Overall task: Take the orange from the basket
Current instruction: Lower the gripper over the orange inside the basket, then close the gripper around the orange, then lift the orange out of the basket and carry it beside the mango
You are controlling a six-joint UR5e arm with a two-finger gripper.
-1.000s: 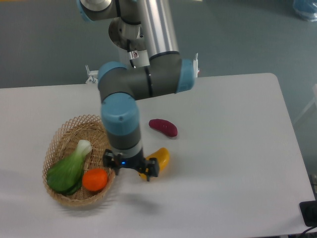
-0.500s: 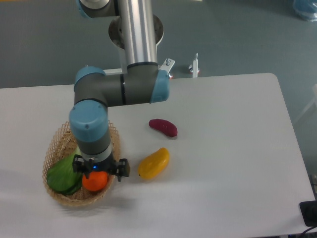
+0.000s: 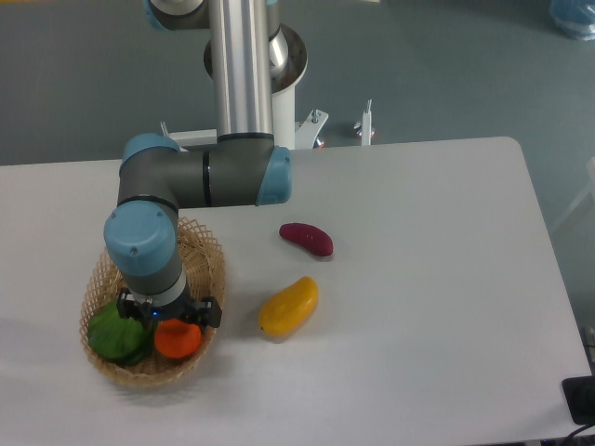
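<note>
the gripper (image 3: pixel 167 321) hangs straight down over the basket (image 3: pixel 206 263), its black body sitting right above the orange (image 3: pixel 178 340). the fingers are hidden under the wrist, so i cannot tell whether they are spread or closed, or whether they touch the fruit. a small blue light shows on the gripper body.

the orange lies in the near right part of the basket, close to the rim, its upper edge covered by the gripper. just left of it, touching or nearly so, lies a green vegetable (image 3: pixel 115 334), also inside the basket and partly hidden by the arm.

the arm (image 3: pixel 186 177) comes down from a silver column, bends through grey links with light blue caps, and ends in a blue-capped wrist over the basket's middle.

on the white table (image 3: pixel 428 279), well apart from the basket, lies a yellow fruit (image 3: pixel 289 306), elongated and tilted. a dark red, elongated item (image 3: pixel 307 238) lies beyond it, apart from it.

no brand, label or writing can be read anywhere.
</note>
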